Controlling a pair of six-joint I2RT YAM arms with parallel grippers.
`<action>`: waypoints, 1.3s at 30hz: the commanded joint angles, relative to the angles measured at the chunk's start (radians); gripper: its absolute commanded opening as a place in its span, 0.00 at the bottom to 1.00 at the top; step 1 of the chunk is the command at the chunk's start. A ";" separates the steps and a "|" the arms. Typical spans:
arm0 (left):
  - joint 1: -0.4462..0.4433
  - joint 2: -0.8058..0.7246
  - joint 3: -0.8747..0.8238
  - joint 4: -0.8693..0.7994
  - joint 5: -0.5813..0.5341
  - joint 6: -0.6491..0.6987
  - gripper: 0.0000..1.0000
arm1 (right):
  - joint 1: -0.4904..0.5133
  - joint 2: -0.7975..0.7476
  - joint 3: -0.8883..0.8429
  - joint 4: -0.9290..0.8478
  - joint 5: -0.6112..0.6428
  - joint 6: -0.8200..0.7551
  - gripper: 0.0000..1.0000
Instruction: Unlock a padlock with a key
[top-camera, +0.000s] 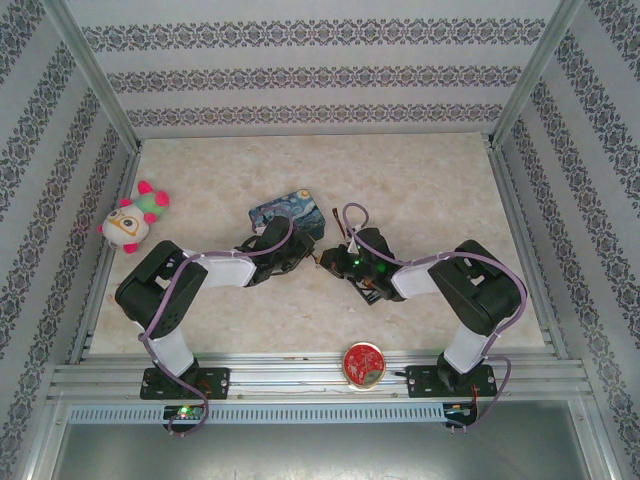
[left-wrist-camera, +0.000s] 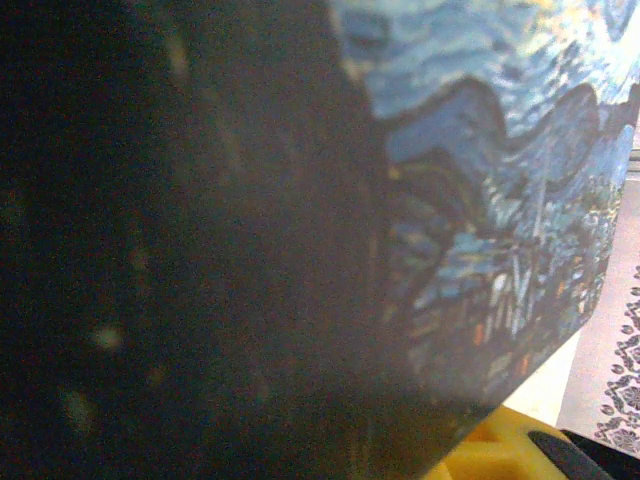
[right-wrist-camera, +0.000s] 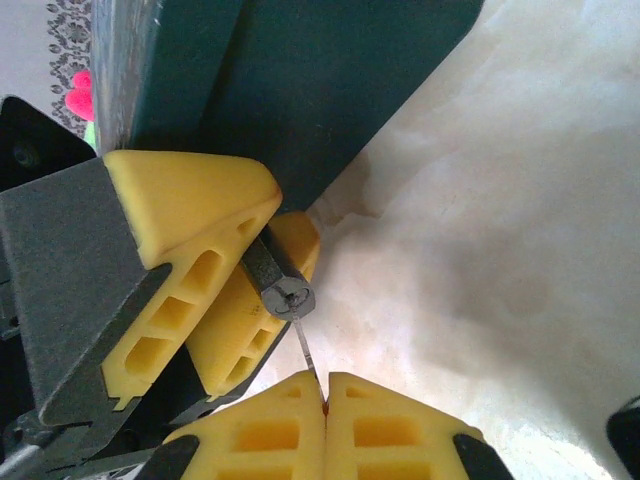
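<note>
In the right wrist view the tiny padlock (right-wrist-camera: 280, 285), with its dark body and silver keyhole face, is clamped between the yellow fingers (right-wrist-camera: 190, 200) of my left gripper (right-wrist-camera: 262, 262). The thin grey key (right-wrist-camera: 306, 357) runs from the keyhole down into my right gripper (right-wrist-camera: 325, 400), whose yellow pads are shut on it. The shackle is hidden behind the left fingers. From above, the left gripper (top-camera: 305, 255) and the right gripper (top-camera: 335, 262) meet tip to tip at the table's middle.
The blue painted tin (top-camera: 290, 210) lies just behind the grippers and looms close in the left wrist view as the blue painted tin (left-wrist-camera: 500, 200). A plush toy (top-camera: 133, 218) sits far left. A red round tin (top-camera: 362, 363) rests on the front rail. A thin red object (top-camera: 335, 222) lies beside the blue tin.
</note>
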 joint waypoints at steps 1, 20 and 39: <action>-0.042 -0.017 -0.025 0.019 0.098 -0.030 0.06 | -0.014 -0.003 0.005 0.158 0.044 0.033 0.00; -0.035 -0.016 -0.031 0.040 0.082 -0.058 0.06 | 0.006 -0.089 -0.099 0.120 0.101 -0.001 0.00; -0.032 -0.009 -0.006 0.053 0.096 -0.076 0.06 | 0.078 -0.077 -0.073 0.101 0.165 -0.068 0.00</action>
